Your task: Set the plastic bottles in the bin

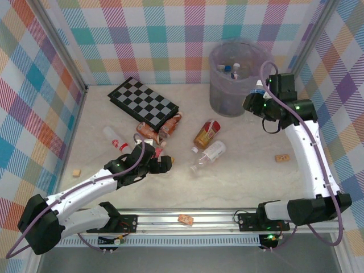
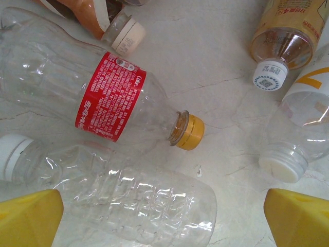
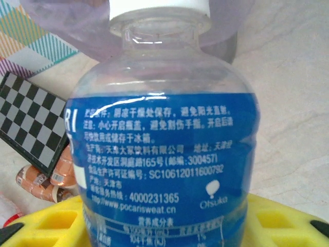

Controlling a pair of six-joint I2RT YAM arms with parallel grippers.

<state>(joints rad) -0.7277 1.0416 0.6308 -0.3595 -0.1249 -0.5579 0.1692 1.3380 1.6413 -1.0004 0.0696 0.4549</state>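
Over on the right: clamped tight on a blue-label bottle (image 3: 164,144) with the right gripper (image 1: 254,102), yellow fingers (image 3: 51,208) pressed to either side of its lower body. Held just outside the right wall of the bin (image 1: 227,99), white cap toward the purple plastic, not over the rim. Already a few bottles (image 1: 233,69) down inside. Tight quarters there, with the corner of the plaid walls (image 1: 318,34) close behind and to the right.

Down at the left: hovering with the left gripper (image 2: 162,221) above the pile, jaws spread wide, gripping nothing. Directly below, a clear bottle (image 2: 128,195) with a white cap, lying on its side between the yellow fingertips (image 2: 25,218). Right beside it, a red-label bottle (image 2: 110,95) with a yellow cap. Beyond that, an orange-brown bottle (image 2: 97,15) by the edge of the checkerboard (image 1: 145,102). Off to the right, an amber bottle (image 2: 280,31) and a white-label bottle (image 2: 308,113), with bare table (image 2: 205,67) between them and the red one. Alone near the left wall, a small tan cube (image 1: 115,138). Plenty of bare table along the front strip and the right half, save two small tan blocks (image 1: 281,157).
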